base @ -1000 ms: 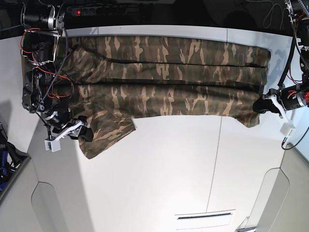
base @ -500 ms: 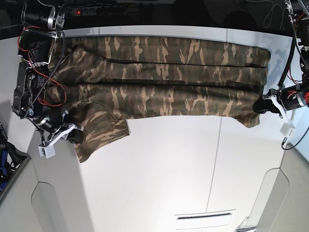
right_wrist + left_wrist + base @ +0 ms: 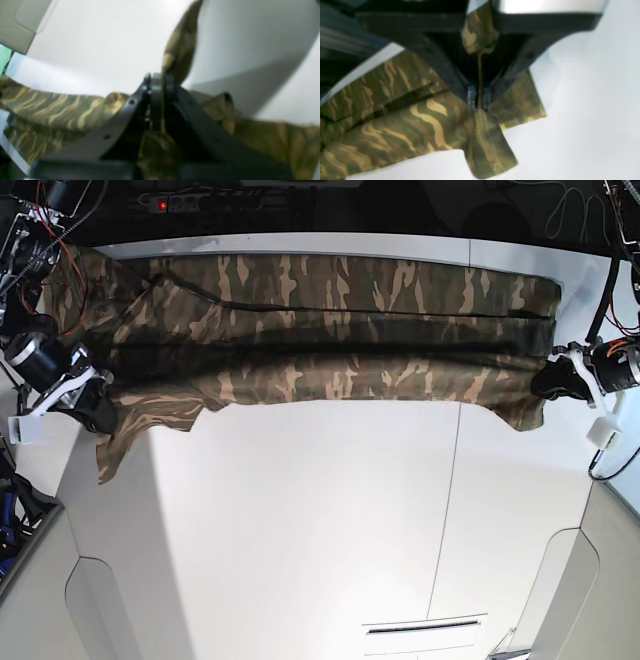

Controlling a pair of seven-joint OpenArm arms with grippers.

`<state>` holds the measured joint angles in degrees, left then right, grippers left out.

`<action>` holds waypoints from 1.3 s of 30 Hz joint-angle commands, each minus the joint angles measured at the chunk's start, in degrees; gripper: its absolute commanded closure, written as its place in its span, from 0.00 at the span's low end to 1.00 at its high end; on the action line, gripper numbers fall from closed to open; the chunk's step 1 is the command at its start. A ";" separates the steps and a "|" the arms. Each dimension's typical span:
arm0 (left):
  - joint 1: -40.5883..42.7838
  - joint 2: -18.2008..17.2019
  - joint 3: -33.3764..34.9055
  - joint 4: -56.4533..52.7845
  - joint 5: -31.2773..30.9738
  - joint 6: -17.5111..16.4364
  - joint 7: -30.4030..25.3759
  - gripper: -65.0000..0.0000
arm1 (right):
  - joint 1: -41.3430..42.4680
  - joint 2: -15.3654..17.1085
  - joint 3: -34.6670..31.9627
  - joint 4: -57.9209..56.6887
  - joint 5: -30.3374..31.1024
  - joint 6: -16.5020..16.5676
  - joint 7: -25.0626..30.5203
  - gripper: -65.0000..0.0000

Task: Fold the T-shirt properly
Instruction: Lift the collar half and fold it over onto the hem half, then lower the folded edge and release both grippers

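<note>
Broadly, the white table (image 3: 320, 520) carries the T-shirt (image 3: 330, 330) as a long band across its far side, already doubled lengthwise into overlapping layers with dark creases between them. It lies stretched between the two arms, probably so the near edge stays taut and straight for the next fold. The cloth is a thin woven-looking camouflage print in olive, brown and tan, soft enough to sag into ridges along the folds. One end hangs in a loose pointed flap toward the near table edge beside the right gripper (image 3: 92, 402); the wrist view shows this gripper's dark fingers pressed together on a strip of fabric (image 3: 180, 47) that stands up between the tips. At the opposite end the left gripper (image 3: 552, 380) pinches the hem corner (image 3: 487, 140) in the same way, its stitched double seam showing below the metal tips, the jaws closed tight on the cloth.
</note>
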<state>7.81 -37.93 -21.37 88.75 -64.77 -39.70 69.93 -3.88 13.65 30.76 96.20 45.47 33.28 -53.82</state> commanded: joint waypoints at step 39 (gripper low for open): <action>6.69 -1.27 -5.35 3.82 -0.59 -0.30 -0.24 0.53 | -13.25 0.59 15.74 3.82 4.20 -0.04 -2.21 0.49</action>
<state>14.92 -37.78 -26.17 91.72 -64.36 -39.68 70.57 -17.34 13.32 46.24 98.98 48.40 33.01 -57.17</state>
